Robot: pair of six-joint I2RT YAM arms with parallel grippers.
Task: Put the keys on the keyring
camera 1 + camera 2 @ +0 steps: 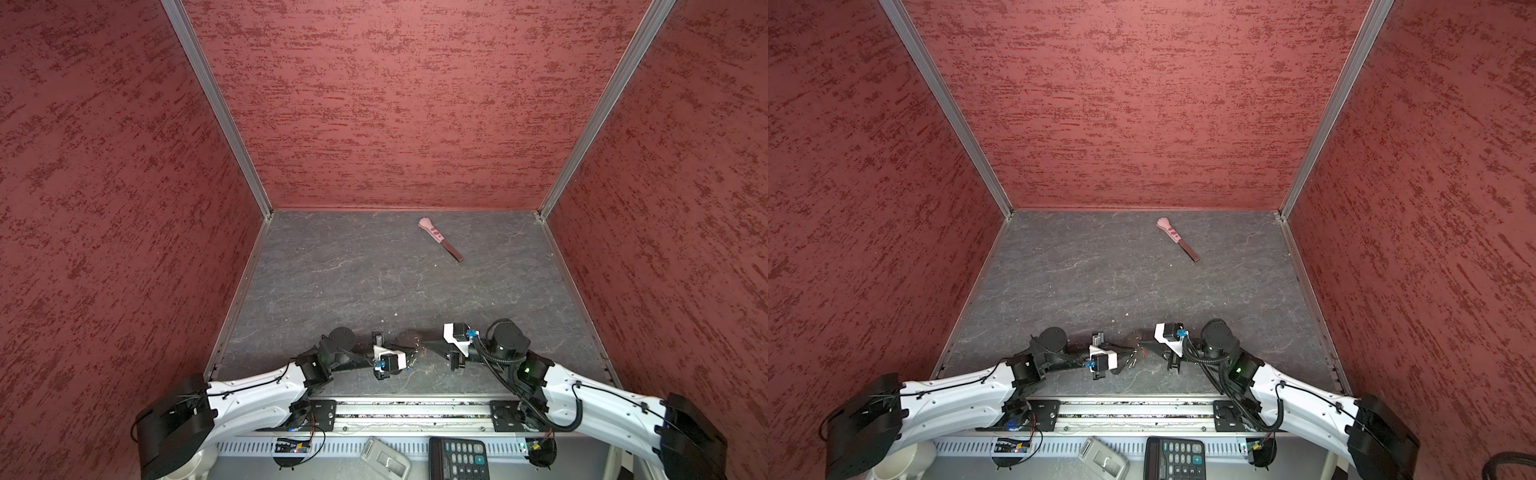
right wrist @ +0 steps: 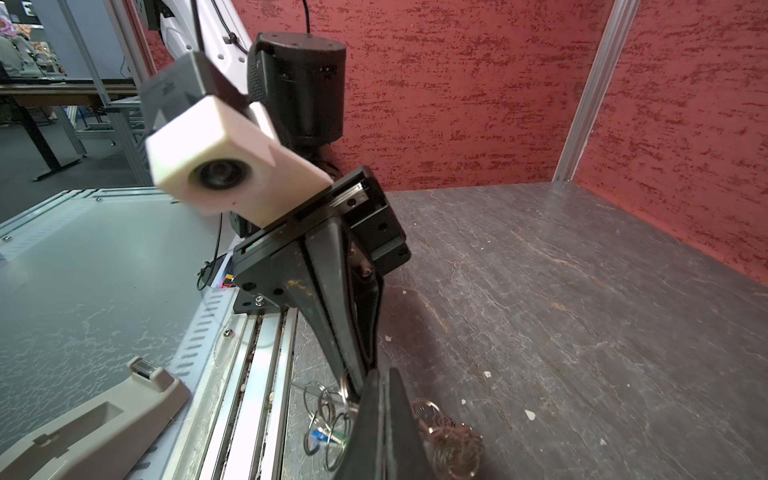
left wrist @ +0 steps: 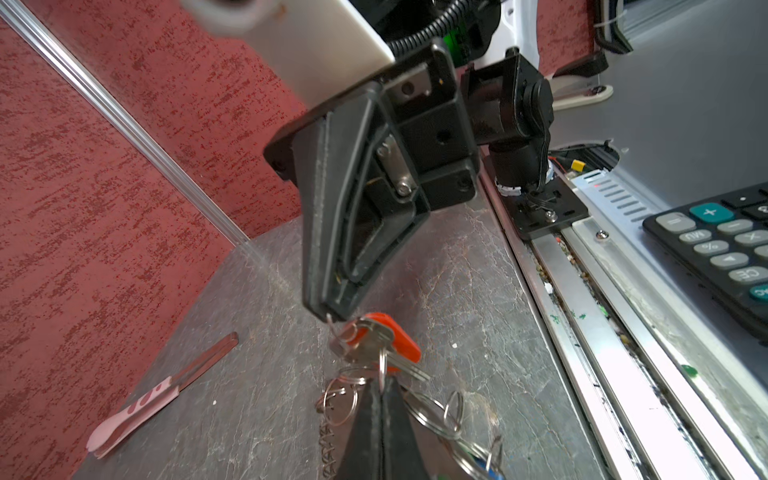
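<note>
- Dark grey marbled tabletop, boxed in by red textured walls, is shown with both arms drawn in to its near edge, gripper tips almost touching.
- The keyring, a run of silver metal rings joined to a dark brown stitched strap, is held well above the tabletop between the two grippers.
- The left gripper is seen with its jaws pressed together on one ring of the keyring.
- The right gripper is likewise closed, and a thin wire loop is pinched at its very tip.
- A silver key with a red plastic tag hangs from that loop, touching the rings below.
- The step in hand is judged to be threading: the red-tagged key is being worked onto the ring.
- The next move is judged to call for a small, steady turn of one tip against the other, with neither pinch loosened.
- A blue tag is glimpsed among the rings; a green sliver beside it cannot be made out clearly.
- Whether any key is fully seated cannot be told, since the bundle is hidden by the fingers in the wrist views and is tiny in both top views.
- A pink-handled tool with a dark flat blade lies well apart, near the back wall.
</note>
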